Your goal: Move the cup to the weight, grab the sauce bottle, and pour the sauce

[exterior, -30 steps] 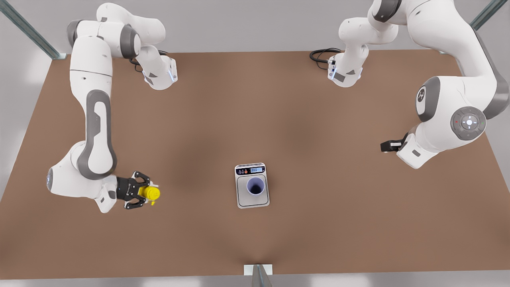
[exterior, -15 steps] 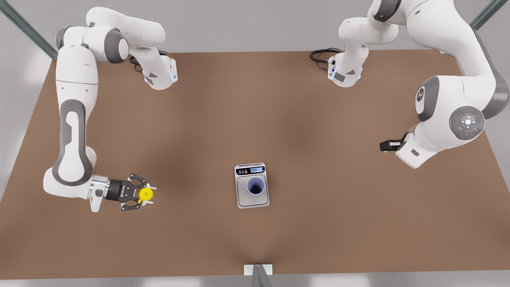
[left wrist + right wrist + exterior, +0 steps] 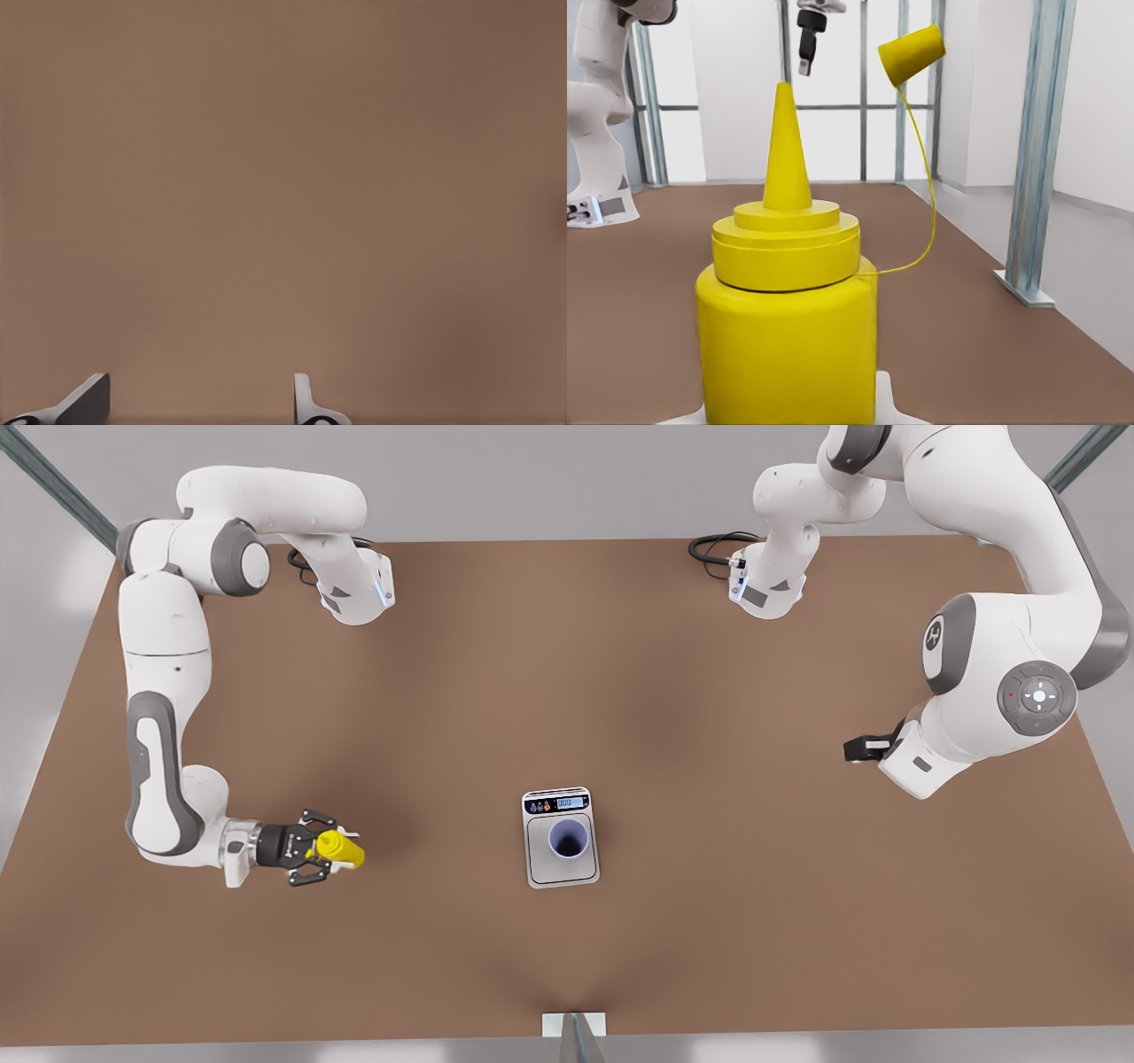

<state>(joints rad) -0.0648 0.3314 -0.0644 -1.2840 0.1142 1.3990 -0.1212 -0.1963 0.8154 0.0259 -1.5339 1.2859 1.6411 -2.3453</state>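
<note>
While the left claw (image 3: 202, 403) gapes wide, the right claw (image 3: 321, 849) clamps the sauce bottle (image 3: 340, 849) — held upright.

1. My bench (image 3: 673, 691) looks like matt brown board, smooth and without grain.
2. The sauce bottle (image 3: 787, 336) I see is smooth bright yellow plastic with a soft sheen; its cap (image 3: 911, 55) hangs on a thin yellow strap.
3. The weight (image 3: 562, 838) has a brushed silver-grey metal plate and a dark glossy display strip.
4. The cup (image 3: 568, 839) reads as pale matt plastic.
5. Both arms wear glossy white shells with grey joints.
</note>
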